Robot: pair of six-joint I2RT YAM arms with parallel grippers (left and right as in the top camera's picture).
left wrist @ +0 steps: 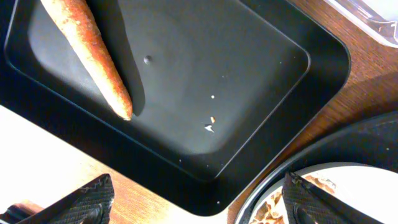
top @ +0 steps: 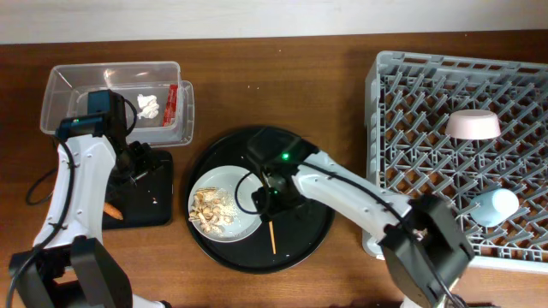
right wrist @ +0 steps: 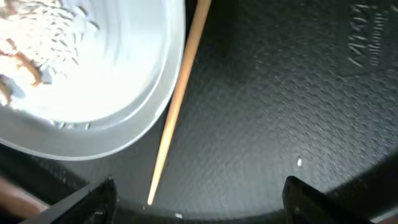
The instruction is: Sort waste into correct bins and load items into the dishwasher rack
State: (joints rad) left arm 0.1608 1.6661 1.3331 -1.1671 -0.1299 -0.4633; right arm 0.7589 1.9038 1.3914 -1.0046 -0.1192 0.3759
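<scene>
The pale plate (top: 224, 204) lies on the round black tray (top: 304, 227) and holds beige food scraps (top: 211, 210). My right gripper (top: 274, 197) is open and empty, low over the round tray at the plate's right rim; its wrist view shows the plate (right wrist: 93, 81) and my open right gripper (right wrist: 196, 199). My left gripper (top: 137, 164) is open and empty above the shallow black tray (top: 150, 205), which holds the carrot piece (top: 112, 210); the carrot (left wrist: 93, 56), my left gripper (left wrist: 196, 202) and the scraps (left wrist: 273, 205) show in the left wrist view. The clear tub (top: 68, 85) holds the white tissue (top: 150, 105) and red wrapper (top: 172, 103). The grey rack (top: 411, 111) holds the bowl (top: 473, 125) and light-blue cup (top: 495, 206).
A wooden chopstick (top: 272, 235) lies on the round tray beside the plate, right under the right gripper (right wrist: 177, 99). The black tray (left wrist: 249, 74) sits in front of the clear tub, left of the round tray. The rack fills the right side of the table.
</scene>
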